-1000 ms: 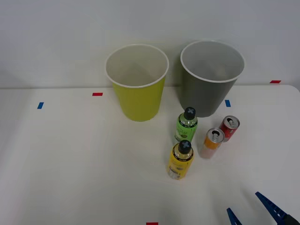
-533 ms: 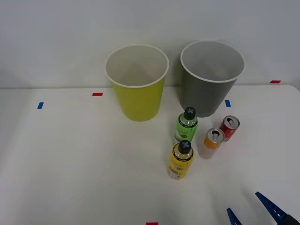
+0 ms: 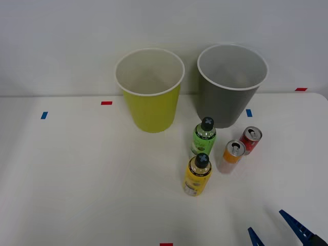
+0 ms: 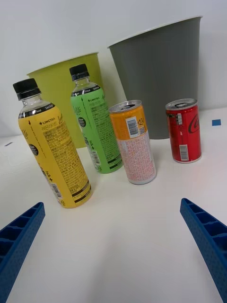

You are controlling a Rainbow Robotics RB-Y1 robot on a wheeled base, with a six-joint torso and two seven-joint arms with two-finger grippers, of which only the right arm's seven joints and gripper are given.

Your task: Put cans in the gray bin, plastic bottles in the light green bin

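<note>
On the white table stand two black-capped bottles, one with a yellow label (image 3: pixel 197 175) (image 4: pixel 54 154) and one with a green label (image 3: pixel 204 137) (image 4: pixel 96 125). Beside them are an orange can (image 3: pixel 232 156) (image 4: pixel 134 142) and a red can (image 3: pixel 250 140) (image 4: pixel 184 130), all upright. Behind them stand the light green bin (image 3: pixel 149 89) (image 4: pixel 59 80) and the gray bin (image 3: pixel 230 84) (image 4: pixel 161 71). My right gripper (image 3: pixel 277 228) (image 4: pixel 113 251) is open near the table's front right, short of the group, with nothing between its blue fingers.
Small blue tape marks (image 3: pixel 44 115) (image 3: pixel 249 113) and red tape marks (image 3: pixel 106 103) (image 3: pixel 301 89) dot the table. A pale wall rises just behind the bins. The table's left half is bare.
</note>
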